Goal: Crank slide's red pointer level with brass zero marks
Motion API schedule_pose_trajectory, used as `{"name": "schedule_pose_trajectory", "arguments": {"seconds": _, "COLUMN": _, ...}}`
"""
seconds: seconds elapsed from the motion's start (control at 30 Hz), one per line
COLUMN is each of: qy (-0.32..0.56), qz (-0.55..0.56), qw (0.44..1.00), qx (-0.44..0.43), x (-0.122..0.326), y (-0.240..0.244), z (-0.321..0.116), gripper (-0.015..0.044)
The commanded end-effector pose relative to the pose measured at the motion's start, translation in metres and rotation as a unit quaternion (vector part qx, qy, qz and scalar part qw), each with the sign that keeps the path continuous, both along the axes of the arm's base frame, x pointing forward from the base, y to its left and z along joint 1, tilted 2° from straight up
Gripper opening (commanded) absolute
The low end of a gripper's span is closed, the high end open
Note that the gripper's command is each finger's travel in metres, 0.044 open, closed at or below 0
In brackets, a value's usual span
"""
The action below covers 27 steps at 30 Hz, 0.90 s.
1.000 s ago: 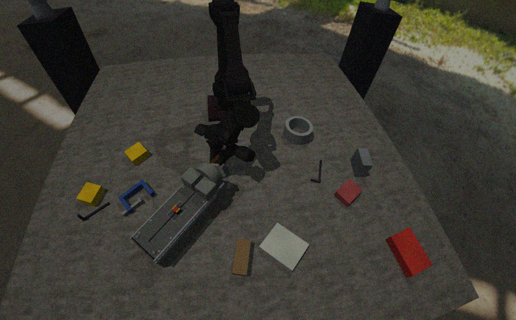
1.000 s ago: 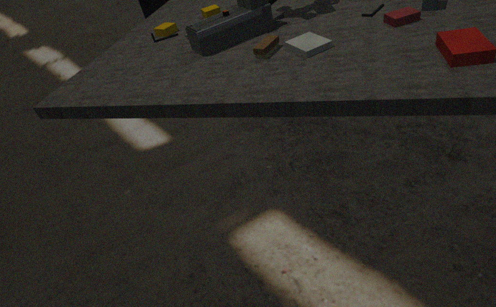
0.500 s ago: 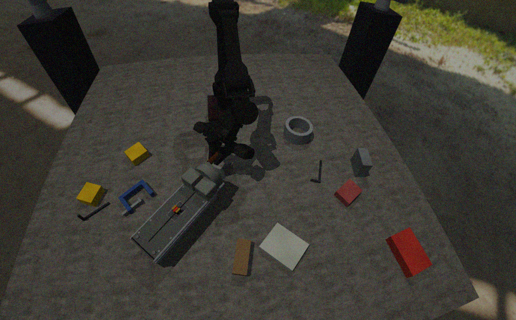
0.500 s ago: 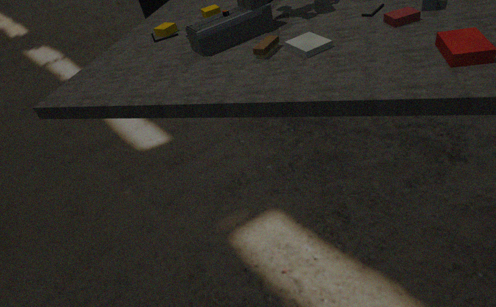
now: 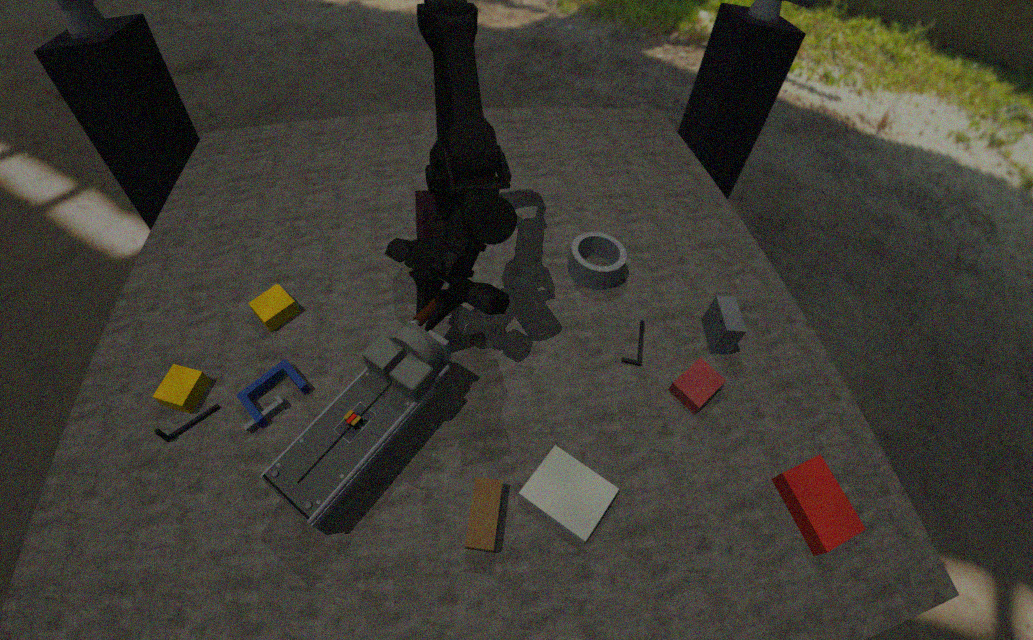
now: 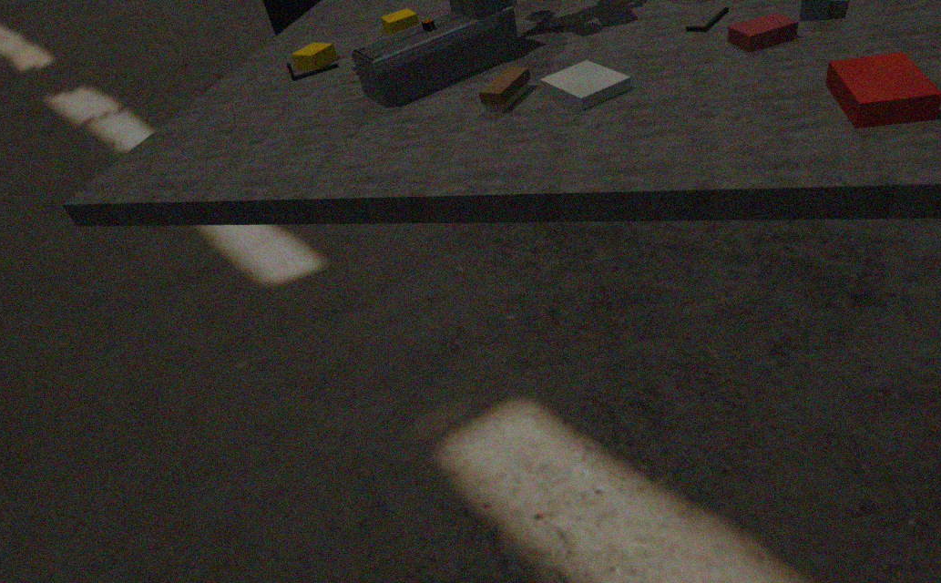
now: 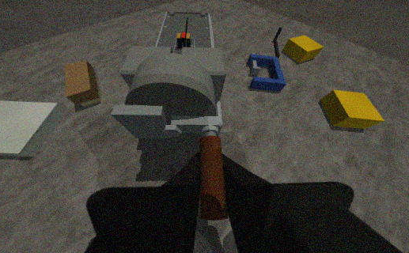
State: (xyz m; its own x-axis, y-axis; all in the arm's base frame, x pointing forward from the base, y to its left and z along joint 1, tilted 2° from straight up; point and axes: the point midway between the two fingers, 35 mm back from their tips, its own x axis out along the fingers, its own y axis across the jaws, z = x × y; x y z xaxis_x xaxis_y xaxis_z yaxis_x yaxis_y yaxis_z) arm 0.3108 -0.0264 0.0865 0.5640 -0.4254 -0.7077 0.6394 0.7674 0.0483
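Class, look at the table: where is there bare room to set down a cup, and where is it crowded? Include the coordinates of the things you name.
Bare patches: between the crank machine (image 5: 329,453) (image 6: 437,61) (image 7: 173,65) and the grey ring (image 5: 598,274); between the white slab (image 5: 569,492) (image 6: 586,81) (image 7: 13,124) and red box (image 5: 818,502) (image 6: 883,86). Crowded: around the blue clamp (image 5: 265,385) (image 7: 282,75).

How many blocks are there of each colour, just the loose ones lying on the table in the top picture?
Yellow blocks: 2
Red blocks: 2
Brown block: 1
White block: 1
Grey block: 1
Total: 7
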Motion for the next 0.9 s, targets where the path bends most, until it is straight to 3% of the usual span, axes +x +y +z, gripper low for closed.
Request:
{"name": "schedule_pose_trajectory", "arguments": {"seconds": 0.0, "qy": -0.004, "qz": 0.000, "qw": 1.000, "qx": -0.003, "x": -0.0006, "y": -0.0003, "z": 0.0078, "gripper": 0.0000}}
{"name": "schedule_pose_trajectory", "arguments": {"seconds": 0.87, "qy": -0.004, "qz": 0.000, "qw": 1.000, "qx": -0.002, "x": 0.0003, "y": 0.0008, "z": 0.0100, "gripper": 0.0000}}
